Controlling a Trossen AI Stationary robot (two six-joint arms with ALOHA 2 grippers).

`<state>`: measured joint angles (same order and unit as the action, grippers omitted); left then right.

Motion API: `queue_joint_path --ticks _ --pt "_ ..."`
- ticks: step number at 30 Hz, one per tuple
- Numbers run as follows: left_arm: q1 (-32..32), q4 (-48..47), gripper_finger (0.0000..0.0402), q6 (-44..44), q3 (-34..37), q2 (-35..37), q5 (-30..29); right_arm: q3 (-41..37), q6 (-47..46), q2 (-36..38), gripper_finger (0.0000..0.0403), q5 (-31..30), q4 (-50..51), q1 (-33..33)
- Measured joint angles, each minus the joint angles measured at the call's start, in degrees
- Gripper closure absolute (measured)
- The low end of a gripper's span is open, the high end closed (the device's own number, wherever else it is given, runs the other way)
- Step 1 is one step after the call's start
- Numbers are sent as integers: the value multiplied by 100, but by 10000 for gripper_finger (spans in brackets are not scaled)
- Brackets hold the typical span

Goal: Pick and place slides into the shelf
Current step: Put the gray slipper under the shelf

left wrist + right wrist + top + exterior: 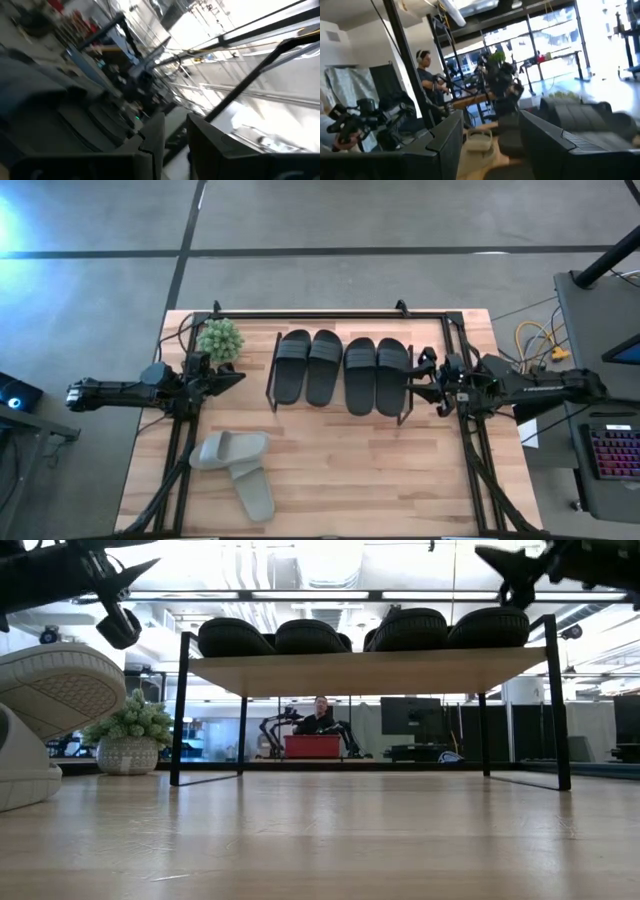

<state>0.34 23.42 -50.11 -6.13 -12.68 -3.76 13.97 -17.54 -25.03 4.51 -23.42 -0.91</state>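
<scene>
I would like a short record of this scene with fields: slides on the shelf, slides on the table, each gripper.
on shelf: four black slides, side by side on the shelf
on table: two grey-green slides, overlapping, near the front left
left gripper: empty, left of the shelf, beside the potted plant
right gripper: open, empty, at the shelf's right end

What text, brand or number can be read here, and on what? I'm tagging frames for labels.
None can be read.
black slides on the shelf: no marking shows.
grey-green slides: sole tread only.
keyboard beside the table: keys too small to read.
</scene>
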Motion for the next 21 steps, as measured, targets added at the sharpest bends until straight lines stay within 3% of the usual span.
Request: queue_joint_path --ticks 3,14,19,21 --pt "2 14 336 347 0 13 -293 -248 -115 182 220 -6 15 -2" --pt "2 15 336 680 -351 -22 -252 -1088 -190 677 220 -424 -667 -2" --pt "0 -98 336 1046 -900 -419 459 -1350 -201 762 220 -577 -701 -5" --pt "-2 -613 336 1138 -1252 -658 700 -1350 -157 775 220 -611 -711 -7"
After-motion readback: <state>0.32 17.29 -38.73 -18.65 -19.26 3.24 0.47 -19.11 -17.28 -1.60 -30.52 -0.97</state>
